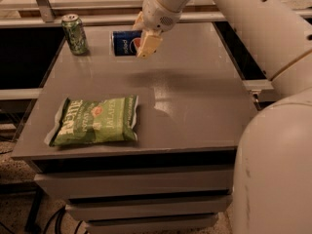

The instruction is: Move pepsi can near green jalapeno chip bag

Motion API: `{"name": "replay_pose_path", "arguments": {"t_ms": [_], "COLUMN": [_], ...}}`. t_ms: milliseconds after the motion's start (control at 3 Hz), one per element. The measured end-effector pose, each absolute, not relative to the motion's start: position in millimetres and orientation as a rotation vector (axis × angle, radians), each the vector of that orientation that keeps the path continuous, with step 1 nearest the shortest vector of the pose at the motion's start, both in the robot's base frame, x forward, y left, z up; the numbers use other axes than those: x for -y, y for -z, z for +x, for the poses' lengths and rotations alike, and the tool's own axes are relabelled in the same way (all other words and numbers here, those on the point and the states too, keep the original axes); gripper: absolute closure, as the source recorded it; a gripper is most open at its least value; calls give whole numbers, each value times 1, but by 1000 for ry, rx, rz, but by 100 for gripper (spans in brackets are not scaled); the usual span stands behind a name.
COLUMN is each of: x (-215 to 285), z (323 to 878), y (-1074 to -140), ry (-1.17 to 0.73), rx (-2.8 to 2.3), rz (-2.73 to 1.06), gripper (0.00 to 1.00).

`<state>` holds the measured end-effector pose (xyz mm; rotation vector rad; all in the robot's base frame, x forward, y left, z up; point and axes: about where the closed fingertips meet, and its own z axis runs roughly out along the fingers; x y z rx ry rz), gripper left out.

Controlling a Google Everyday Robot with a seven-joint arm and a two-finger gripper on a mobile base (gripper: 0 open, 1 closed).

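The pepsi can lies on its side in my gripper, held a little above the back of the grey table; its shadow falls on the tabletop below. The gripper is shut on the can's right end, with one tan finger in front of it. The green jalapeno chip bag lies flat at the table's front left, well apart from the can.
A green patterned can stands upright at the table's back left corner, left of the pepsi can. My white arm reaches in from the right and its body fills the right side. Drawers sit under the tabletop.
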<state>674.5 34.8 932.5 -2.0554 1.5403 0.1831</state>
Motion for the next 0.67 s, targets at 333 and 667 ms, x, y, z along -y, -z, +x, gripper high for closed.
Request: {"name": "replay_pose_path", "arguments": {"t_ms": [333,667], "x": [-49,-49], "z": [647,647], "y": [-939,-939], "ry": [-233,-234], "rx": [-1476,-1476], "rz": [-2110,-2110], "gripper": [100,100]}}
